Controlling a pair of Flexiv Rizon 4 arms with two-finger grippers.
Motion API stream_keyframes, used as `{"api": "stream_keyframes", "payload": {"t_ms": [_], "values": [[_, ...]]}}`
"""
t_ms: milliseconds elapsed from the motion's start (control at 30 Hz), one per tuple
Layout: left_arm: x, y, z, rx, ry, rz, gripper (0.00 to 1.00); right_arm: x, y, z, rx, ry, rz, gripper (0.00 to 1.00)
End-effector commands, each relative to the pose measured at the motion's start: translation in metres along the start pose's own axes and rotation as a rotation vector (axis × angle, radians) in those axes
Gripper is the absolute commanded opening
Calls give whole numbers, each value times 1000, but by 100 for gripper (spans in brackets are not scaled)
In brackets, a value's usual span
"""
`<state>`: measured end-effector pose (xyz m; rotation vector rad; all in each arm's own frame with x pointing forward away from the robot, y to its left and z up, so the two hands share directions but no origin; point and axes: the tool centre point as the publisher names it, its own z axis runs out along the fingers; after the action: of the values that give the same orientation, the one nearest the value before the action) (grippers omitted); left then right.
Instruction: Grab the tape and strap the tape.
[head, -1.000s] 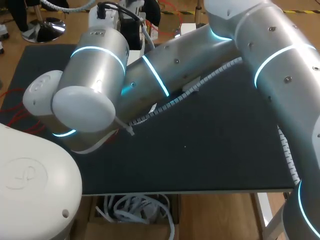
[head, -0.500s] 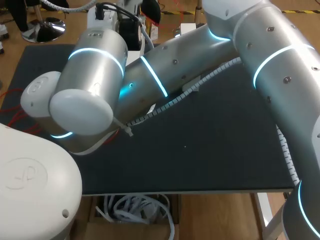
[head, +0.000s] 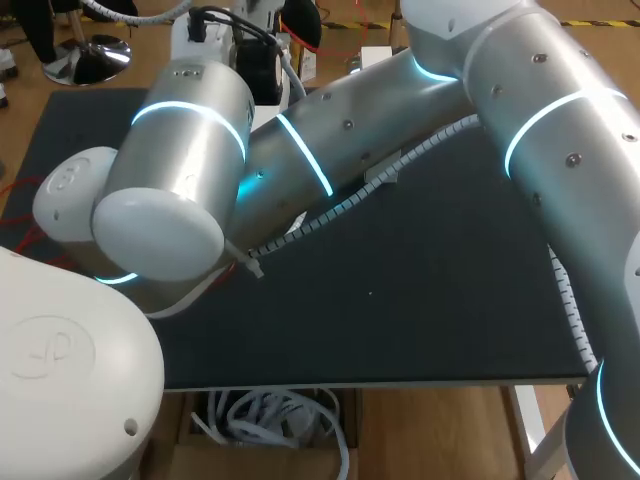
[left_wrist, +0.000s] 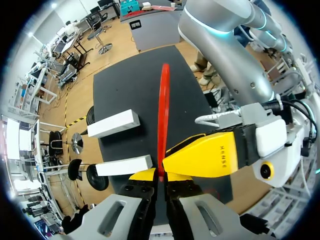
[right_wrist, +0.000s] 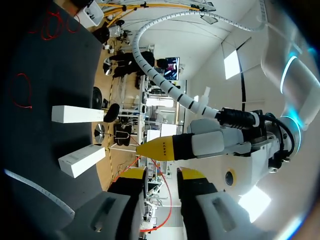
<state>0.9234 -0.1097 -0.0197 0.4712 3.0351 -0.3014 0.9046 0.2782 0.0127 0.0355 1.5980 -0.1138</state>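
The tape is a thin red band (left_wrist: 163, 100), seen edge-on, rising ahead of my left gripper (left_wrist: 160, 175), which is shut on its lower end. The yellow finger (left_wrist: 205, 157) of my right gripper lies right beside that grip. In the right wrist view the red band (right_wrist: 168, 195) runs through the gap of my right gripper (right_wrist: 162, 175), whose fingers stand apart and open. The left gripper's yellow finger (right_wrist: 160, 148) points in just ahead of them. In the head view my left arm (head: 170, 190) and right arm (head: 540, 110) hide both grippers' fingers.
Two white rectangular blocks (left_wrist: 112, 123) (left_wrist: 124, 165) lie on the black table (head: 420, 300) beside the grippers. They show again in the right wrist view (right_wrist: 77, 114) (right_wrist: 81, 159). A thin red wire loop (right_wrist: 22, 92) lies farther off on the tabletop.
In the head view my left arm's elbow has not visibly moved. The right arm has moved a little.
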Motion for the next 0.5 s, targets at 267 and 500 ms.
{"api": "stream_keyframes", "payload": {"t_ms": [267,500], "values": [[0,0,-1,-3,2,-1,0,-9,-13,-23,-16,16,1,38],[0,0,-1,-3,2,-1,0,-15,-29,-35,-16,22,-6,47]]}}
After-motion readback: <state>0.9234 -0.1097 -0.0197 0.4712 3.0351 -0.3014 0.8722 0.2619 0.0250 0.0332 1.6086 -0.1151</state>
